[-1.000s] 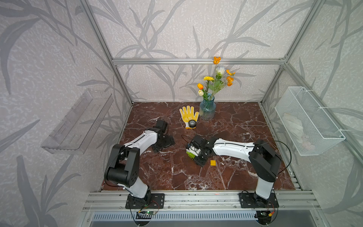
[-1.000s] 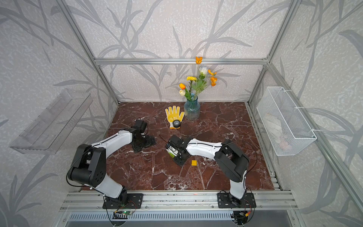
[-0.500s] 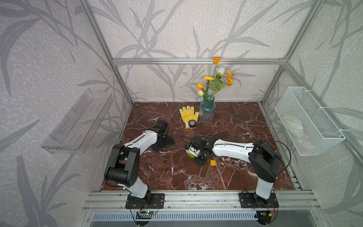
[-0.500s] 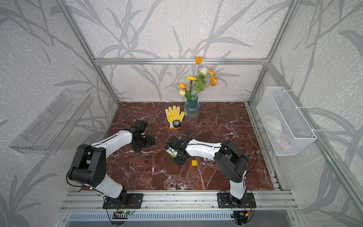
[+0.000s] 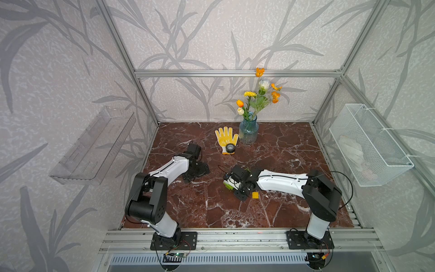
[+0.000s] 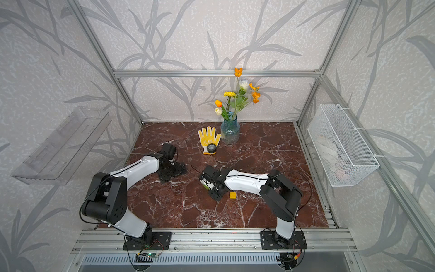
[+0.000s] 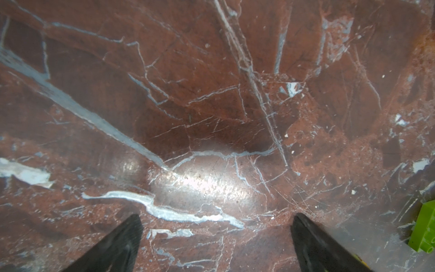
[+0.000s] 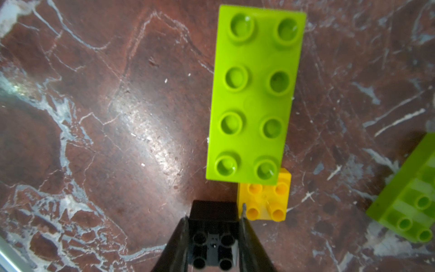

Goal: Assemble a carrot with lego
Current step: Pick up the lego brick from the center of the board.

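Note:
In the right wrist view my right gripper (image 8: 213,226) is shut on a black square lego brick (image 8: 213,237), its four studs facing the camera. Just beyond it lies a long lime-green brick (image 8: 255,94), whose near end overlaps a yellow-orange square brick (image 8: 264,202); whether they are joined I cannot tell. Another lime-green brick (image 8: 409,205) lies to one side. In both top views the right gripper (image 5: 237,187) (image 6: 213,187) is low over the table's middle, a yellow-orange brick (image 5: 255,195) (image 6: 232,195) beside it. My left gripper (image 7: 216,221) (image 5: 196,170) stands open over bare marble. A joined carrot is out of view.
A yellow glove (image 5: 226,137) with a black tape roll (image 5: 230,148) on it lies at the back, next to a blue glass vase (image 5: 248,133) of flowers. A white wire basket (image 5: 369,146) hangs on the right wall and a clear shelf (image 5: 94,146) on the left wall.
My right gripper's jaws have closed onto the black brick. The left arm has not moved.

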You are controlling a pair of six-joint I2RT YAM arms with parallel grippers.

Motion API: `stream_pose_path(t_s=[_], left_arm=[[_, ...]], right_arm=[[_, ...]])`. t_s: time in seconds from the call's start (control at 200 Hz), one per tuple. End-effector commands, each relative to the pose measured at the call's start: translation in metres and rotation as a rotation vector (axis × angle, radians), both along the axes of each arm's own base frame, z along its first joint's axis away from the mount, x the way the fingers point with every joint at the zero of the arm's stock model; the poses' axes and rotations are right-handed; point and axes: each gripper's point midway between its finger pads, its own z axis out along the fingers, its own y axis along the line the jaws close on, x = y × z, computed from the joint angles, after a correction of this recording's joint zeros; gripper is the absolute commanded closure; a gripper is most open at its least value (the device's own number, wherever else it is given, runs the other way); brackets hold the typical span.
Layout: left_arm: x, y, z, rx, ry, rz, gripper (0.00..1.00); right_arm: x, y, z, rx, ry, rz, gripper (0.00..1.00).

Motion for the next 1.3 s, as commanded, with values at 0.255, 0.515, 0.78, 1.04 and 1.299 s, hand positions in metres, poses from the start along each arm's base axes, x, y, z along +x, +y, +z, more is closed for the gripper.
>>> stream_pose_path(t_s=[0.255,0.515,0.78,1.04,1.299], left_arm=[[0.003,-0.002,0.006,0.006,-0.010,-0.019,0.00],[0.002,-0.003,0.004,0.005,-0.004,-0.022,0.01],[0.002,-0.004,0.003,0.004,-0.003,-0.024,0.01],[0.003,-0.005,0.004,0.006,-0.004,-0.026,0.01],[0.003,-0.004,0.005,0.011,-0.003,-0.029,0.01]], right_arm=[[-0.014,-0.012,0.018,0.009,0.034,-0.032,0.68],[-0.025,-0.018,0.009,-0.004,0.078,-0.044,0.65],[-0.032,-0.026,0.001,-0.034,0.092,-0.053,0.44],[-0.032,-0.027,0.009,-0.012,0.076,-0.065,0.44],[-0.034,-0.027,0.002,-0.030,0.094,-0.068,0.48]])
